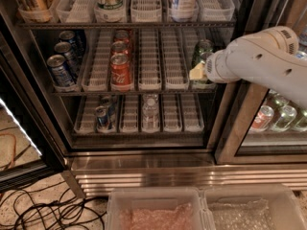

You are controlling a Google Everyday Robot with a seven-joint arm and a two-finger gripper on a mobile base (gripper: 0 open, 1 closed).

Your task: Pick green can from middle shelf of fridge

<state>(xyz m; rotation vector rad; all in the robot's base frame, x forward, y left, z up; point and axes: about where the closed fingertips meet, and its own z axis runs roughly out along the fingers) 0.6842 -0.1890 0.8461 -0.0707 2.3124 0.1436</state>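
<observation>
The fridge stands open in front of me. On its middle shelf, white lane trays hold the cans. A green can stands in the rightmost lane, with its silver top showing. My gripper reaches in from the right at the front of that lane, right against the green can and just below its top. The white arm hides the right side of the can's lower body.
Three red cans fill the third lane and blue cans the far left lane. The lower rack holds a clear bottle and a small can. The dark door frame stands right of the gripper. Plastic bins and cables lie on the floor.
</observation>
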